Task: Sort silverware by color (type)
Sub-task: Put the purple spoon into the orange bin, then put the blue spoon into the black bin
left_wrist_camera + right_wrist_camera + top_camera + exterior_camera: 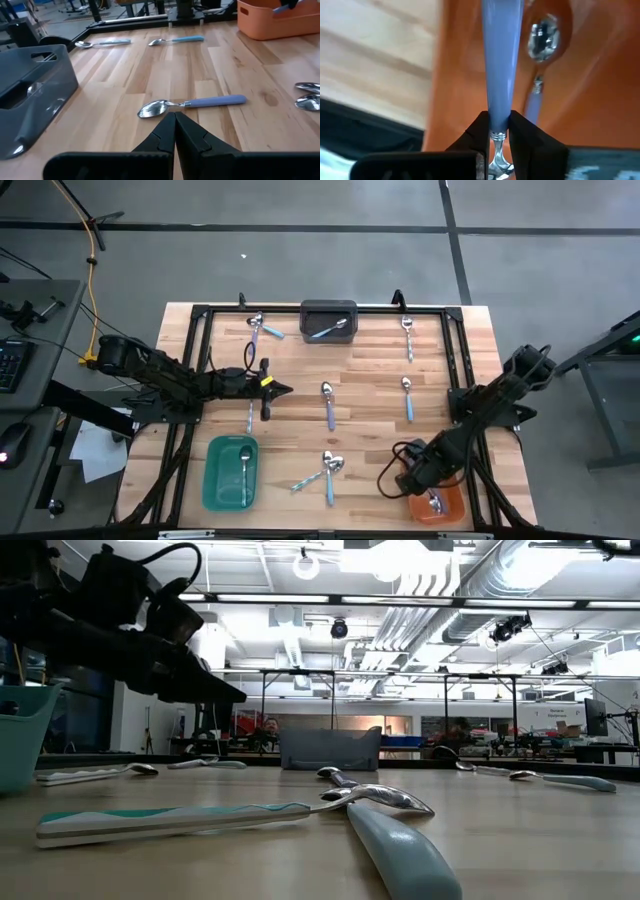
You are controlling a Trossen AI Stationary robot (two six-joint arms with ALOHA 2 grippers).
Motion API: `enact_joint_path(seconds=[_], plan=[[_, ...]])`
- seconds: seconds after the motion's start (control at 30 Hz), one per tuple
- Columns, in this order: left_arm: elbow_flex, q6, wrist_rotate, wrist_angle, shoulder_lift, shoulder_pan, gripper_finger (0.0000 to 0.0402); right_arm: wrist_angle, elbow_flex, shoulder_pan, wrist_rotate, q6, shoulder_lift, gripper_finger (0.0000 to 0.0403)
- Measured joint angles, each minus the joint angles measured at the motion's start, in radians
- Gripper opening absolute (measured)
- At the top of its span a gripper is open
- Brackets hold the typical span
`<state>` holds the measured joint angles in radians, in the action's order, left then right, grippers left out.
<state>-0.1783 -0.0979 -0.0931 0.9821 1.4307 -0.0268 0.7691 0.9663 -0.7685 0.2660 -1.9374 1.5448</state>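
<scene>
Right gripper (498,131) is pinching a purple-handled spoon (499,60) at its neck, hanging over the orange bin (445,507); it should be lowering before letting go, beside the spoon already inside. Left gripper (283,390), fingers pressed together, is waiting well away from the bin.

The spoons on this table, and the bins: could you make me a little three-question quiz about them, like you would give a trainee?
1. True or false: the green bin holds one spoon.
2. Which fingers grip a spoon? A) the left fingers B) the right fingers C) neither
3. Fill in: the right fingers hang over the ___ bin.

Key
1. True: one teal-handled spoon lies in it.
2. B: they pinch a purple-handled spoon at its neck; the left fingers are shut on nothing, pointing at another purple-handled spoon.
3. Orange: the orange bin already holds a spoon.
</scene>
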Motion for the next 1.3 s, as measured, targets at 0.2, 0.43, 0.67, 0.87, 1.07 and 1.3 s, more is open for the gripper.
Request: enact_joint_path(seconds=[0.2,0.43,0.67,0.87,1.07,1.3], plan=[[0.0,-0.001,-0.008,0.001,0.0,0.008,0.0,-0.084,-0.065,0.003,0.002,0.008,0.0,0.0029],[0.0,0.024,-0.039,0.002,0.0,0.008,0.0,-0.042,-0.036,0.011,-0.013,0.108,0.0,0.0074],[0.0,0.084,-0.112,0.001,0.0,-0.031,0.0,0.052,0.073,0.076,-0.024,0.341,0.0,0.0097],[0.0,0.113,-0.068,-0.062,0.0,-0.093,0.0,0.206,0.233,0.164,-0.147,0.686,0.0,0.0031],[-0.009,0.085,-0.017,-0.12,0.0,-0.182,0.0,0.126,0.276,0.283,-0.277,1.163,-0.006,0.0008],[-0.148,-0.025,0.124,-0.418,0.0,-0.29,0.0,-0.32,0.079,0.519,-0.204,1.675,-0.036,0.0001]])
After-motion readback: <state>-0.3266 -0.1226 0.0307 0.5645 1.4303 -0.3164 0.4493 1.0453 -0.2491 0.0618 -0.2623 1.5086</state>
